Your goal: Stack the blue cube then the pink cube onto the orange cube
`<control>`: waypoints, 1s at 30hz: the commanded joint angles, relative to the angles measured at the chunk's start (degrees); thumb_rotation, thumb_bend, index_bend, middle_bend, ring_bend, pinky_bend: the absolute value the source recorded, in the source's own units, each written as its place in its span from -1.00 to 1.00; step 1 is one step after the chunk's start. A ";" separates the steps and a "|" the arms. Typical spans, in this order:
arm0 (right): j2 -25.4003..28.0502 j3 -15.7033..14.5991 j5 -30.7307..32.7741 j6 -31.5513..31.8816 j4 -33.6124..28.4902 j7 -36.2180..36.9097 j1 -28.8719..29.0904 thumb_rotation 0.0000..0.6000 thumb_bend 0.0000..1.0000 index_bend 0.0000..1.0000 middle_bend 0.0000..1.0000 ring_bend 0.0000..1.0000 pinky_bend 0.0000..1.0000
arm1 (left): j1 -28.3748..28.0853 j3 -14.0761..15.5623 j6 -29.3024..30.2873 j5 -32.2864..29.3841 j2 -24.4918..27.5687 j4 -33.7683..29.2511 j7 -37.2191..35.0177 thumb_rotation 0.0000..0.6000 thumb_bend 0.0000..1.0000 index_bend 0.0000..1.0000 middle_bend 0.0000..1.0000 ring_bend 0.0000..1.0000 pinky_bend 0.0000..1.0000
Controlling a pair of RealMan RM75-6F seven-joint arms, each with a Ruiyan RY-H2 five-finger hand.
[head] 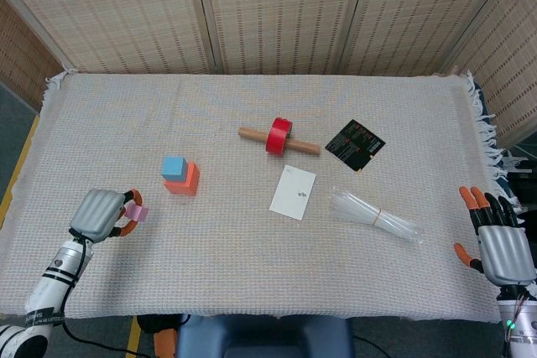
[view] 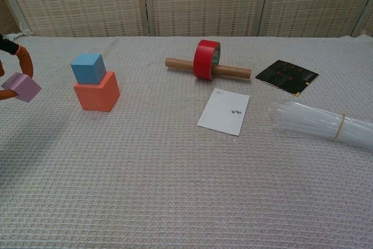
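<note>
Pinching the pink cube (head: pixel 137 211) above the cloth (head: pixel 252 266), the left hand (head: pixel 101 215) hangs left of the blue cube (head: pixel 174 168), which sits on the orange cube (head: pixel 185 183). The right hand (head: pixel 502 245) rests empty, fingers spread, at the cloth's right edge.

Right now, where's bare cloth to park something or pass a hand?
Free: the near strip of cloth in front of everything, and the far-left stretch behind the blue cube on the orange cube. Crowded: centre-right, around the red tape roll, white card, black card and plastic bundle.
</note>
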 commanded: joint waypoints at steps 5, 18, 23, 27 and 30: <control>-0.35 0.27 1.04 -1.33 0.48 -0.48 0.65 1.00 -0.68 -1.00 -1.00 -1.00 -1.00 | -10.98 -5.29 -10.96 -16.82 3.14 -2.38 6.11 1.00 -0.19 0.03 1.00 1.00 1.00; -0.52 1.05 3.35 -2.73 1.00 -0.82 1.34 1.00 -0.68 -1.00 -1.00 -1.00 -1.00 | -21.23 -5.72 -10.09 -30.35 0.38 2.20 14.15 1.00 -0.19 0.07 1.00 1.00 1.00; -0.55 1.30 3.98 -2.93 1.04 -0.88 1.50 1.00 -0.68 -1.00 -1.00 -1.00 -1.00 | -23.59 -4.82 -9.31 -33.06 -1.55 4.64 16.21 1.00 -0.19 0.09 1.00 1.00 1.00; -0.64 1.39 4.42 -3.31 1.17 -1.03 1.71 1.00 -0.68 -1.00 -1.00 -1.00 -1.00 | -25.27 -4.21 -8.85 -35.47 -3.06 6.45 17.59 1.00 -0.19 0.10 1.00 1.00 1.00; -0.69 1.45 4.72 -3.55 1.28 -1.04 1.83 1.00 -0.68 -1.00 -1.00 -1.00 -1.00 | -26.07 -3.92 -8.59 -36.24 -3.75 7.16 17.92 1.00 -0.19 0.08 1.00 1.00 1.00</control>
